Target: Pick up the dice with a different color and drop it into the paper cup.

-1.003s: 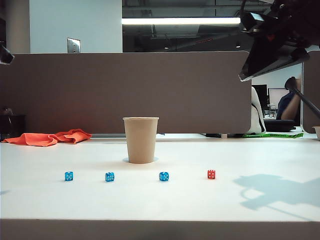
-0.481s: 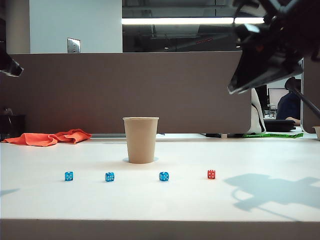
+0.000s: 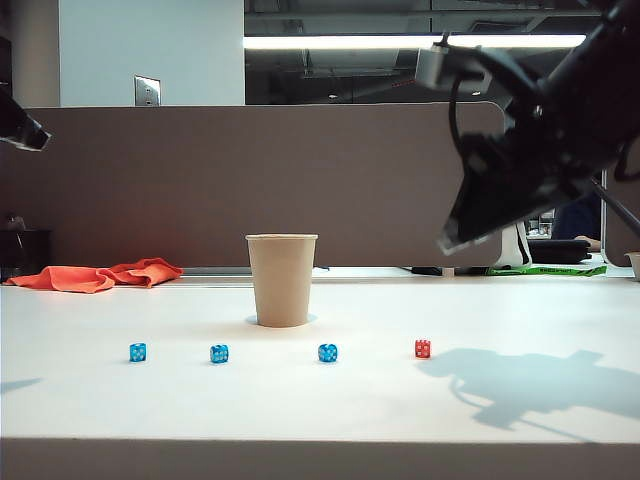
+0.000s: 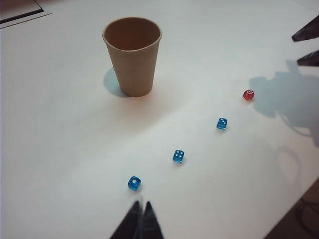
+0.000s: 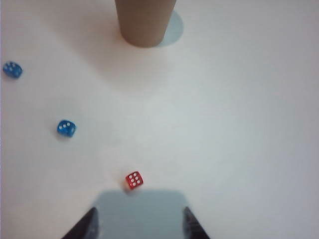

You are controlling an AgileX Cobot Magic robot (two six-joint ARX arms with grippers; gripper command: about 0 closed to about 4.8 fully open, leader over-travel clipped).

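The small red die [image 3: 423, 348] with white pips rests on the white table [image 3: 320, 400], at the right end of a row with three blue dice [image 3: 219, 353]. Behind the row stands the tan paper cup [image 3: 281, 280], upright and empty as the left wrist view shows it [image 4: 132, 55]. My right gripper [image 5: 139, 221] hangs in the air above and to the right of the red die [image 5: 133, 180], its jaws partly open with nothing between them. My left gripper [image 4: 140, 211] is shut and empty, high off the table's left side.
An orange cloth [image 3: 95, 275] lies at the back left by a brown partition [image 3: 250, 180]. The right arm [image 3: 530, 150] casts a shadow [image 3: 540, 385] on the table's right part.
The right arm has come down and leftward toward the red die, and its gripper has gone from shut to open. The left gripper has edged further into the exterior view at top left.
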